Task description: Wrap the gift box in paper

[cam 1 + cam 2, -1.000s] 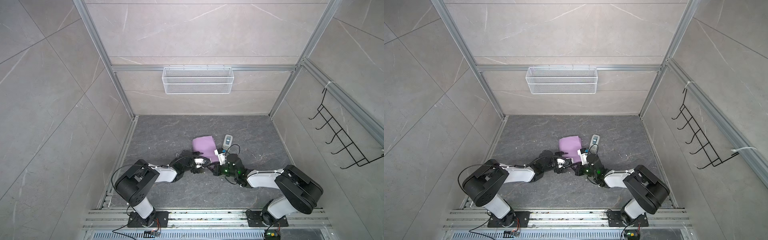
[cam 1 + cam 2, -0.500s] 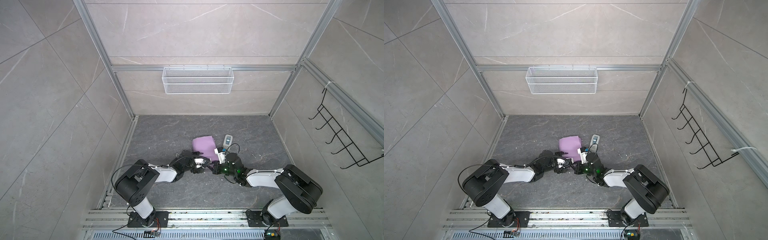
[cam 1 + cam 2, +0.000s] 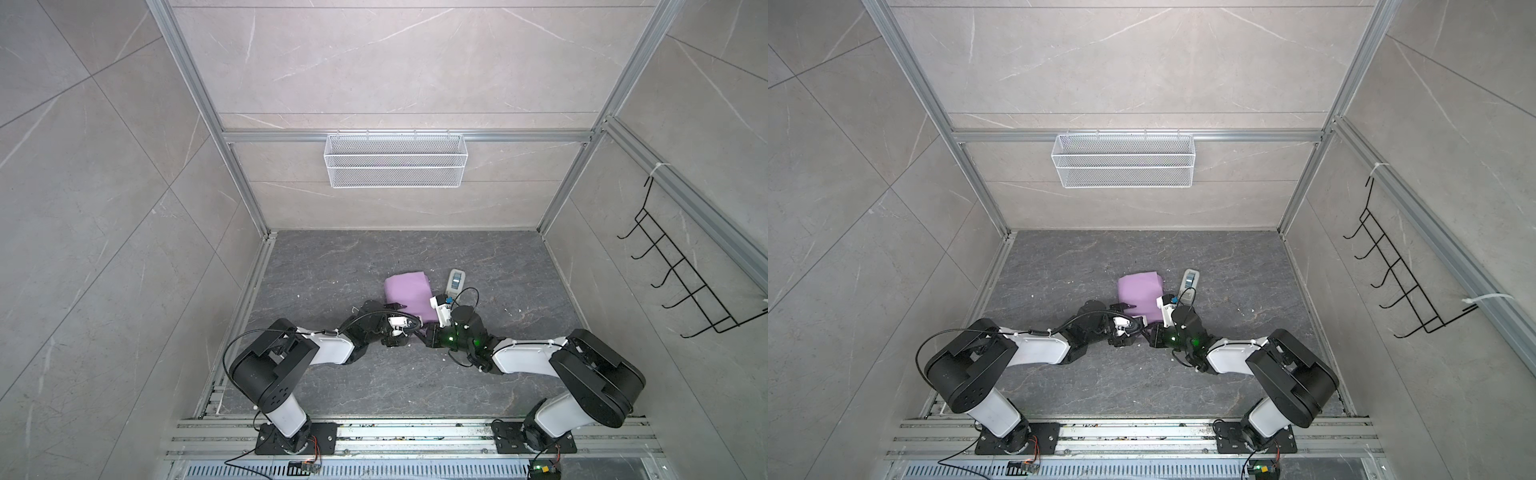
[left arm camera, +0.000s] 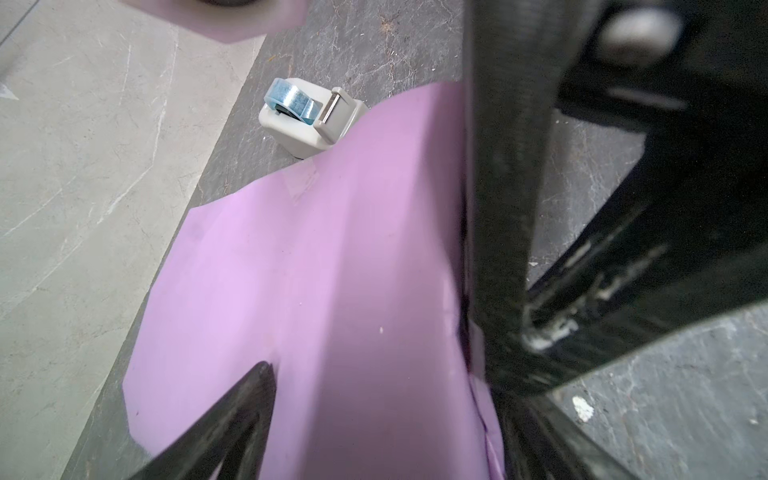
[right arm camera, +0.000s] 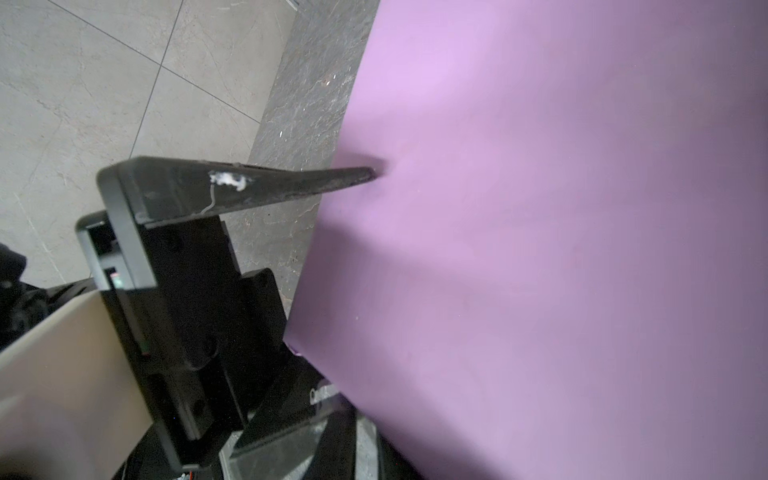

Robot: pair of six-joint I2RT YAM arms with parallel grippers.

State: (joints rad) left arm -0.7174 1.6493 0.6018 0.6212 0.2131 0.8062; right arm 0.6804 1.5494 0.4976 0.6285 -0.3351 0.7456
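The paper (image 3: 407, 296) is folded lilac side out into a flat parcel on the floor, seen in both top views (image 3: 1139, 294). It hides the gift box. My left gripper (image 3: 409, 329) is open at the parcel's near end. One of its fingers (image 5: 266, 187) lies on the paper's top face, and the same finger (image 4: 245, 415) shows in the left wrist view. My right gripper (image 3: 426, 334) meets the left gripper at the same near end, against the paper's edge (image 4: 469, 349). Its own jaws are nearly shut.
A grey-white tape dispenser (image 3: 456, 282) with a blue roll (image 4: 291, 99) stands just right of the parcel, close to the right wrist. A white wire basket (image 3: 395, 160) hangs on the back wall and a black hook rack (image 3: 685, 282) on the right wall. White crumbs dot the floor.
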